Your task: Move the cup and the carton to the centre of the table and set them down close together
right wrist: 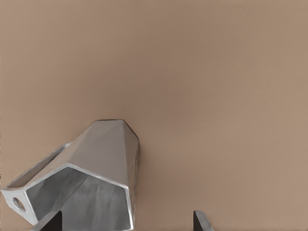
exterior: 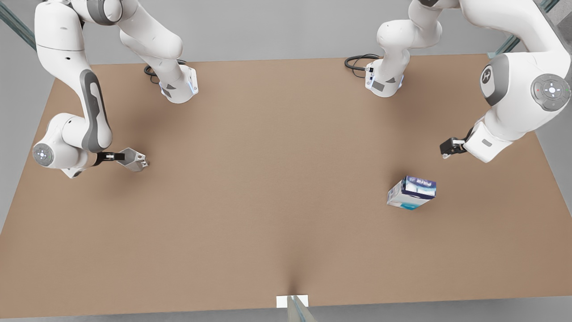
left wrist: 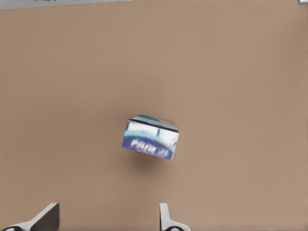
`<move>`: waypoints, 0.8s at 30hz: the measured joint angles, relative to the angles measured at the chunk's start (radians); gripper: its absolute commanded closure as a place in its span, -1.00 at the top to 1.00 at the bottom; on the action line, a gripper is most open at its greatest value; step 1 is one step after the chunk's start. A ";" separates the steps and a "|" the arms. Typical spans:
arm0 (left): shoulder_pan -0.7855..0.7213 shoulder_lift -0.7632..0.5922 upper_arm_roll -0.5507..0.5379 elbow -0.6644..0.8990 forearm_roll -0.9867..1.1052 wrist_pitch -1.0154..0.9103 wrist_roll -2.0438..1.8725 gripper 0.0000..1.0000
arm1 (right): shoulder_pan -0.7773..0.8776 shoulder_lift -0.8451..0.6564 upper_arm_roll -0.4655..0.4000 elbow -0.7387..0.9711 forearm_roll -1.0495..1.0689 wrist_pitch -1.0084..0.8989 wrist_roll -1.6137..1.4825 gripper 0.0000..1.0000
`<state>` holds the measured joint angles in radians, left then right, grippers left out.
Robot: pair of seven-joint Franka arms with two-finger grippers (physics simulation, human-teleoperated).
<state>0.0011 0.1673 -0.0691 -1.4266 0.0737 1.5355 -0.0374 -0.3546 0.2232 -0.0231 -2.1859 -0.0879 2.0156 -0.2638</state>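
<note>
The silvery-grey cup lies tipped over on the brown table at the front view's left. My right gripper is at its mouth. In the right wrist view the cup is close up, and my right gripper is open, with one finger at the mouth and the other beside the cup's wall. The white and blue carton sits tilted at the front view's right. My left gripper hovers a little way behind it. The left wrist view shows the carton ahead of my open left gripper.
Both arm bases are mounted along the far edge of the table, with black cables beside them. A small white bracket sits at the near edge. The brown surface stretches bare between cup and carton.
</note>
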 measured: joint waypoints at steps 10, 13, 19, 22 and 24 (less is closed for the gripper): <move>0.015 0.003 -0.001 0.000 0.002 0.006 0.008 1.00 | -0.009 0.060 0.000 -0.002 0.011 0.037 -0.002 1.00; 0.013 0.011 0.001 0.000 0.003 0.009 0.010 1.00 | -0.007 0.084 0.000 -0.003 0.011 0.029 -0.004 0.19; 0.015 0.015 0.002 0.000 0.004 0.004 0.008 1.00 | 0.001 0.118 0.000 0.018 0.039 0.035 -0.014 -0.57; 0.016 0.015 0.003 0.000 0.005 0.008 0.008 1.00 | 0.003 0.137 0.000 0.031 0.045 0.042 -0.014 -0.57; 0.016 0.015 0.003 0.000 0.005 0.008 0.009 1.00 | 0.005 0.132 0.000 0.032 0.048 0.039 -0.013 -0.57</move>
<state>0.0168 0.1826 -0.0659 -1.4266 0.0783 1.5433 -0.0282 -0.3492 0.3555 -0.0230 -2.1537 -0.0400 2.0548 -0.2766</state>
